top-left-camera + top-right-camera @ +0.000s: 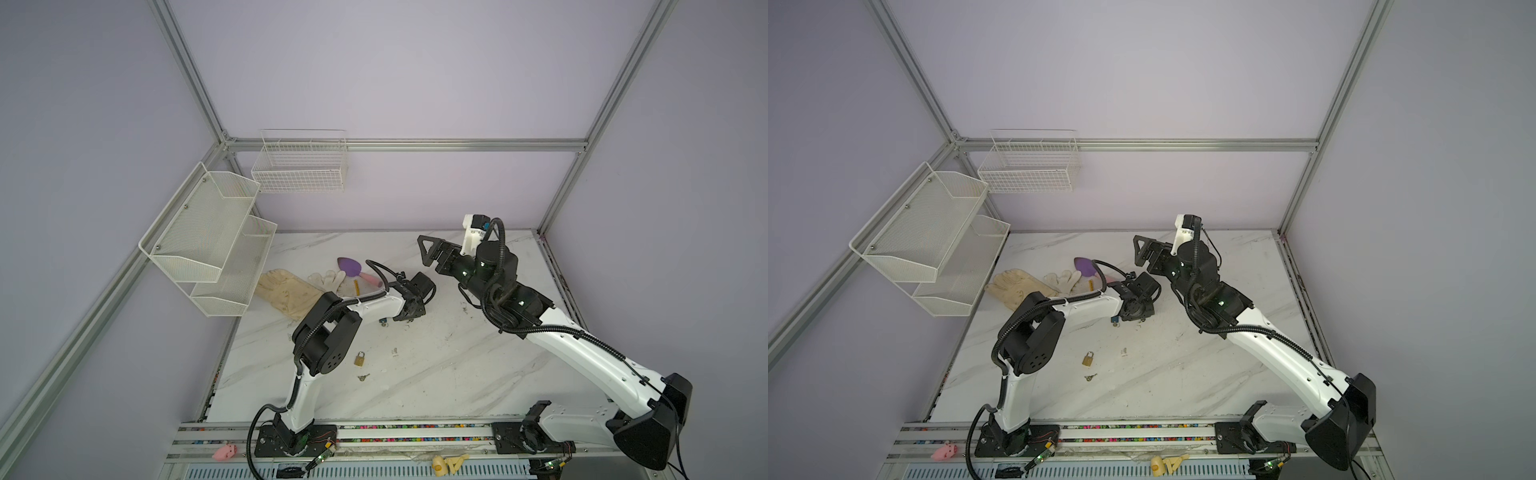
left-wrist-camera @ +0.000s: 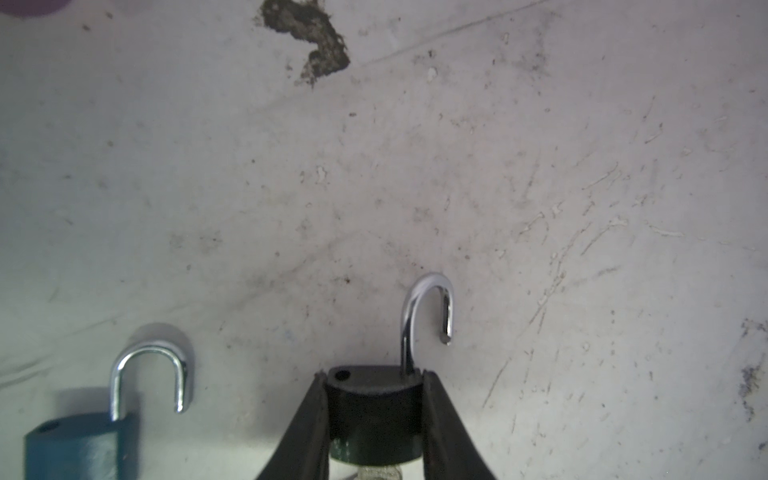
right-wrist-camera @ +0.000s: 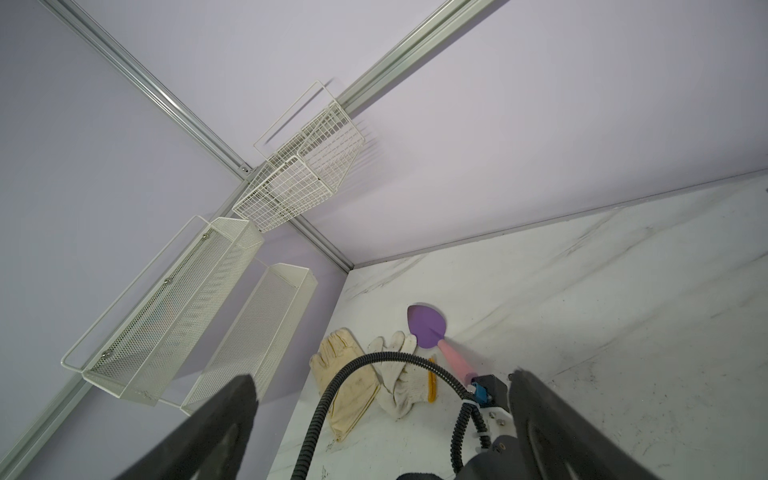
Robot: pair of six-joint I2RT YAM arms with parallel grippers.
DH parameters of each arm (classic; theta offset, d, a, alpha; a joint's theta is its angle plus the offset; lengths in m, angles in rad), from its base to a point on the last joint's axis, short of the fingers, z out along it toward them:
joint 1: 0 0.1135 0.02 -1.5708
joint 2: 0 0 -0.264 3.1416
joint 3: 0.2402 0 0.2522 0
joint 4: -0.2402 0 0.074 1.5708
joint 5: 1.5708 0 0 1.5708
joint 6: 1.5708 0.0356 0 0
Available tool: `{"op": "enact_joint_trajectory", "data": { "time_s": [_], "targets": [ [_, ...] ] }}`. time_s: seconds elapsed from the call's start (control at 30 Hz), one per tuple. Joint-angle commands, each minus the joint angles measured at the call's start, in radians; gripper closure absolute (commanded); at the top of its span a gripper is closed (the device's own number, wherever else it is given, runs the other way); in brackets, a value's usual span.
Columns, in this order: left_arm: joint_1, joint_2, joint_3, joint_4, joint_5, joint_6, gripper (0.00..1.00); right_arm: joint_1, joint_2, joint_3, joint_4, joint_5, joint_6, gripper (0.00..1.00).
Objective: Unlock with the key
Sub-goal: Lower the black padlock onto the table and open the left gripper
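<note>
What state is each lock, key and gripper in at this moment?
black steel-shackled padlock: shackle open, body clamped by left gripper.
teal-blue padlock: shackle open, resting on white marble table.
small brass padlock: shackle looks closed, lying free.
small metal key: loose on table, in no lock.
left gripper: shut on black padlock.
right gripper: open, empty, raised.

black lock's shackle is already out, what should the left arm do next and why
Probably set the black padlock down beside the blue padlock and open the left end effector: both shackles hang free, so these look finished, while the brass padlock and a loose key lie nearer the front edge.
</note>
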Motion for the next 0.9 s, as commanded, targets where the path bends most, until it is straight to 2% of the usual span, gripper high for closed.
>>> {"op": "enact_joint_trajectory", "data": {
  "time_s": [0.0,0.07,0.17,0.27,0.37,0.43,0.6,0.77,0.87],
  "targets": [
    [0.009,-0.002,0.054,-0.032,0.013,-0.022,0.70,-0.004,-0.012,-0.013,0.047,0.005,0.018,0.02],
    [0.009,-0.009,0.049,-0.032,0.016,-0.024,0.64,-0.004,-0.025,-0.040,0.089,-0.009,0.021,0.02],
    [0.009,-0.019,0.049,-0.032,0.019,-0.024,0.56,-0.004,-0.004,0.001,0.048,0.008,0.020,0.02],
    [0.012,-0.034,0.052,-0.032,0.028,-0.025,0.54,-0.004,0.018,0.042,0.002,0.018,0.022,0.02],
    [0.013,-0.067,0.042,-0.029,0.036,-0.030,0.53,-0.004,-0.007,-0.006,0.053,0.011,0.038,0.02],
    [0.013,-0.107,0.019,-0.008,0.039,-0.032,0.51,-0.004,-0.014,-0.016,0.081,-0.004,0.041,0.02],
    [0.026,-0.229,-0.054,0.015,0.034,-0.032,0.50,0.001,0.011,0.067,-0.025,0.019,0.031,0.02],
    [0.041,-0.385,-0.182,0.055,0.017,-0.034,0.50,0.031,-0.032,0.006,0.030,-0.002,0.018,0.02],
    [0.055,-0.498,-0.276,0.057,-0.005,-0.032,0.50,0.030,-0.029,0.033,-0.067,-0.010,-0.024,0.02]
  ]
}}
